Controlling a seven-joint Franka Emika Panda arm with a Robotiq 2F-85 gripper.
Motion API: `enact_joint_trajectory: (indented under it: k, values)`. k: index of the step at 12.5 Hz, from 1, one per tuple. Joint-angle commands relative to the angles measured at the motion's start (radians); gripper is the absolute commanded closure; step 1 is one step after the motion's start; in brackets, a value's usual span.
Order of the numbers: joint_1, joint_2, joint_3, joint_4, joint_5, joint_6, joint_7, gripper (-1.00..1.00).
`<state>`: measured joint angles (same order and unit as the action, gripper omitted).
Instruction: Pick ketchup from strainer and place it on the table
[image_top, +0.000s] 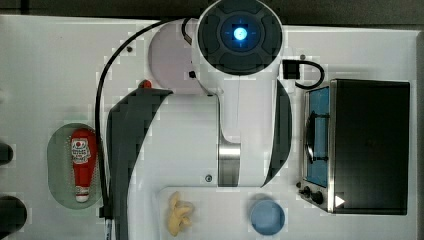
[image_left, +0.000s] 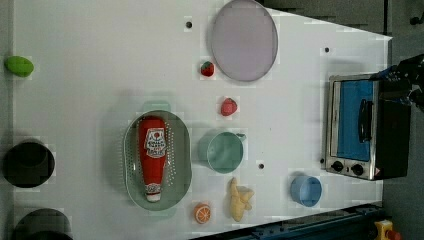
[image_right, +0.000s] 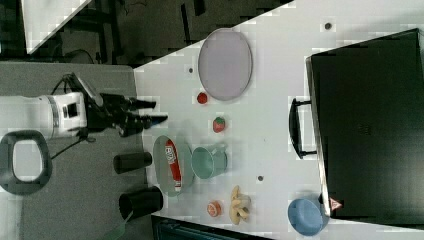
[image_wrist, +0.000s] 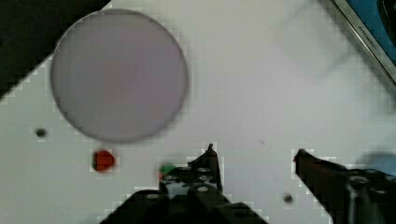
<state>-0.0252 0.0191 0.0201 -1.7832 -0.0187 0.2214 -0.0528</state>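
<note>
The ketchup (image_left: 151, 155), a red squeeze bottle with a white cap, lies lengthwise inside the pale green strainer (image_left: 180, 150) on the white table (image_left: 100, 75). In the top view the ketchup (image_top: 83, 160) and strainer (image_top: 56, 150) sit at the top view's left, beside the arm's dark link. In the right view my gripper (image_right: 159, 112) hangs well apart from the ketchup (image_right: 172, 167), toward the right view's upper left of the strainer (image_right: 160, 150). The wrist view shows my gripper (image_wrist: 255, 150) open, with bare table (image_wrist: 257, 84) between the fingers.
A grey-lilac plate (image_left: 243, 40), two strawberries (image_left: 207, 68) (image_left: 228, 106) and a green cup (image_left: 225, 152) stand near the strainer. A toaster oven (image_left: 360, 127), blue cup (image_left: 306, 190), yellow toy (image_left: 240, 199), orange slice (image_left: 202, 213) and black cups (image_left: 28, 163) ring the table.
</note>
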Motion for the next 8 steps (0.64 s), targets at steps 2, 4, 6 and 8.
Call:
enact_joint_trajectory:
  k: [2,4,6,8]
  values:
    - [-0.100,-0.302,0.048,-0.180,0.059,-0.139,0.033,-0.80]
    - [-0.086,-0.284,0.081,-0.180,0.081,-0.122,0.033,-1.00]
    - [-0.065,-0.258,0.142,-0.180,0.095,-0.095,0.033,-1.00]
    - [-0.049,-0.228,0.219,-0.180,0.095,-0.078,0.033,-1.00]
